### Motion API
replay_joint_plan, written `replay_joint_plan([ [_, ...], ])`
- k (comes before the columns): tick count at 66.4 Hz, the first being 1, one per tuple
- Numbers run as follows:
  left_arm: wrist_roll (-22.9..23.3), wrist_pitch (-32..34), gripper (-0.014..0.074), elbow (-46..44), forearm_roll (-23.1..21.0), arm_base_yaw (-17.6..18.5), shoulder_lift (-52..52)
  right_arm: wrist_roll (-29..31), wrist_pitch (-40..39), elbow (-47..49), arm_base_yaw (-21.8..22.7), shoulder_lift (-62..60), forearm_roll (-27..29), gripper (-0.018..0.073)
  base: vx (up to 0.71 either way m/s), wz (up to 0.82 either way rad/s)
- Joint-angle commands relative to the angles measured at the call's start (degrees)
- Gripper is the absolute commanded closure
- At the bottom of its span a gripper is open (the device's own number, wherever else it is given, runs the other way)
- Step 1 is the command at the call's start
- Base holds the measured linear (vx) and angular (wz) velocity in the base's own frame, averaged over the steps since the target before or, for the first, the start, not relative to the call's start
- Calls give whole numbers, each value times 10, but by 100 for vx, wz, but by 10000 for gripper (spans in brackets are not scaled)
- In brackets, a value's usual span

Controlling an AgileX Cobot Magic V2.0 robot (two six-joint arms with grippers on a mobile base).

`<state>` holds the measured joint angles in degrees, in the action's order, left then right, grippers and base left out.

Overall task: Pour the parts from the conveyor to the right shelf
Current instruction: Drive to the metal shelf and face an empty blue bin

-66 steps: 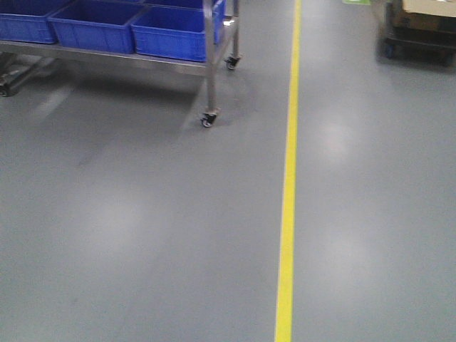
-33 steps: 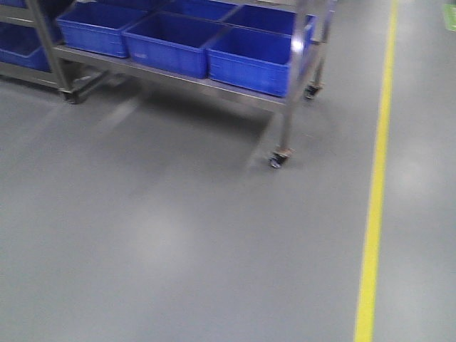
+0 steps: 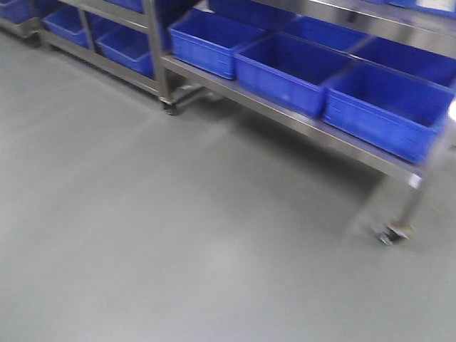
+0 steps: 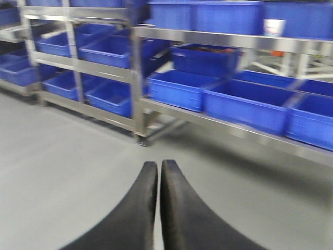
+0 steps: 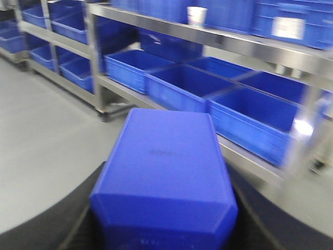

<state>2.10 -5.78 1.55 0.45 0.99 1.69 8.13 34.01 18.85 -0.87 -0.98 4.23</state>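
Grey floor [image 3: 142, 235]; white cup [image 5: 196, 15] high up.

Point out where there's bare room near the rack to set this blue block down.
Open for the blue block: the grey floor in front of the right shelf, out past its caster. The three bottom-tier bins look empty, tops open. Crowded: bins sit side by side, leaving no bare rail between them.
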Motion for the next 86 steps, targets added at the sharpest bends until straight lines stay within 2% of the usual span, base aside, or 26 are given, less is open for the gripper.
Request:
replay_joint_plan([
  [1, 5, 46, 602, -11, -5, 5, 9, 5, -47, 16, 5, 10, -1, 564, 72, 66],
  [86, 5, 45, 602, -11, -5, 5, 9, 5, -47, 16, 5, 10, 0, 564, 77, 46],
])
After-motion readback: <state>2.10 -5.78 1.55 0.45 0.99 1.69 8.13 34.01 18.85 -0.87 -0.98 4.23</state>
